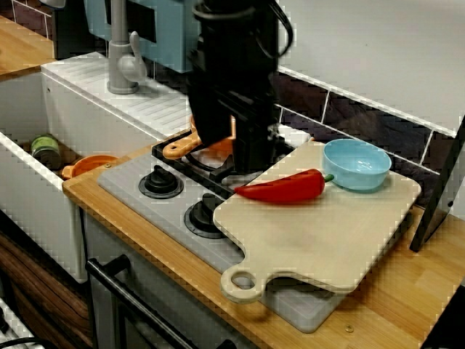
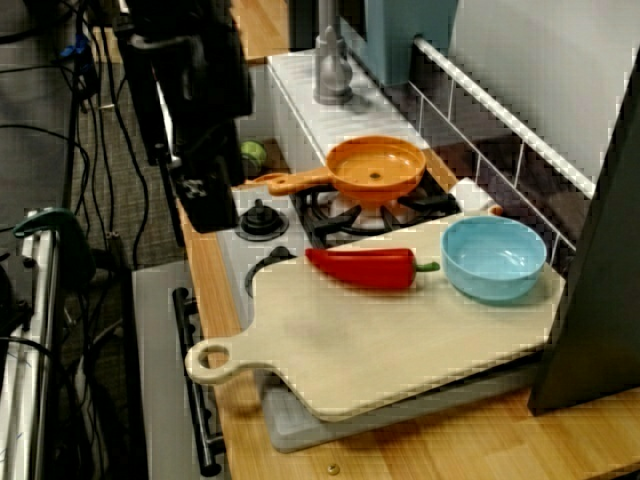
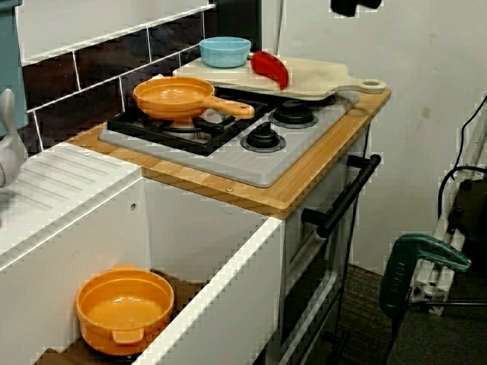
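Observation:
My black gripper (image 1: 253,158) hangs raised over the front of the stove. In the view from the front right it hides most of the orange frying pan (image 1: 182,147). Its fingers merge into one dark mass, so I cannot make out how they stand. Nothing shows in its grasp. From the counter's right end the gripper (image 2: 208,205) hangs left of the pan (image 2: 375,170), which sits on the back burner. Nearest lies a red pepper (image 1: 280,187) on the wooden cutting board (image 1: 320,240), beside a light blue bowl (image 1: 356,163). In the sink-side view only a dark tip (image 3: 354,6) shows at the top edge.
The board overhangs the grey stove top (image 1: 131,190), which has two black knobs (image 1: 160,182). Left of the stove a white sink holds an orange bowl (image 3: 125,308) and a green can (image 1: 46,149). A grey faucet (image 1: 123,62) stands behind it. A dark panel (image 2: 600,260) leans at the right.

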Controlling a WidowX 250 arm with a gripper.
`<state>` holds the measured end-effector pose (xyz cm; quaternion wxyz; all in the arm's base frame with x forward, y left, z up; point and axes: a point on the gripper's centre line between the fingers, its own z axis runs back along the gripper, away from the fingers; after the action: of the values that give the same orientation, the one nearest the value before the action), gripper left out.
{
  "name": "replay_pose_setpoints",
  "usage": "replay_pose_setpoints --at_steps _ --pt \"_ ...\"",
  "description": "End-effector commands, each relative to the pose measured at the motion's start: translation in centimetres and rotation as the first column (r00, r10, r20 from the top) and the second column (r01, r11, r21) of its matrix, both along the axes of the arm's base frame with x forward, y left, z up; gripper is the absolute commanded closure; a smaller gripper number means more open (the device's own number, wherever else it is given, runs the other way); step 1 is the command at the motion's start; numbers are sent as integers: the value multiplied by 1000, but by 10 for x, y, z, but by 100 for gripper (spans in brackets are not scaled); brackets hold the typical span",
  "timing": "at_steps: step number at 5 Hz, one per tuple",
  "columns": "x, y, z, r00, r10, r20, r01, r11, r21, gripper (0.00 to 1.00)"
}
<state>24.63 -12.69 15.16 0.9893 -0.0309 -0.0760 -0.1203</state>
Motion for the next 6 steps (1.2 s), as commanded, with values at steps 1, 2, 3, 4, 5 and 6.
replay_pose_setpoints --at_steps 1,2,3,4,5,6 --pt "69 -2 9 995 -49 87 54 997 -51 0" --pt "84 6 4 993 -44 107 48 998 -36 0" --pt "85 -1 -2 991 -78 111 81 996 -25 0" --pt "88 -3 -7 989 -97 111 99 995 -7 0" --pt "90 -7 -7 989 -111 94 113 994 -14 0" --pt "90 -9 -11 983 -154 97 155 988 -4 0"
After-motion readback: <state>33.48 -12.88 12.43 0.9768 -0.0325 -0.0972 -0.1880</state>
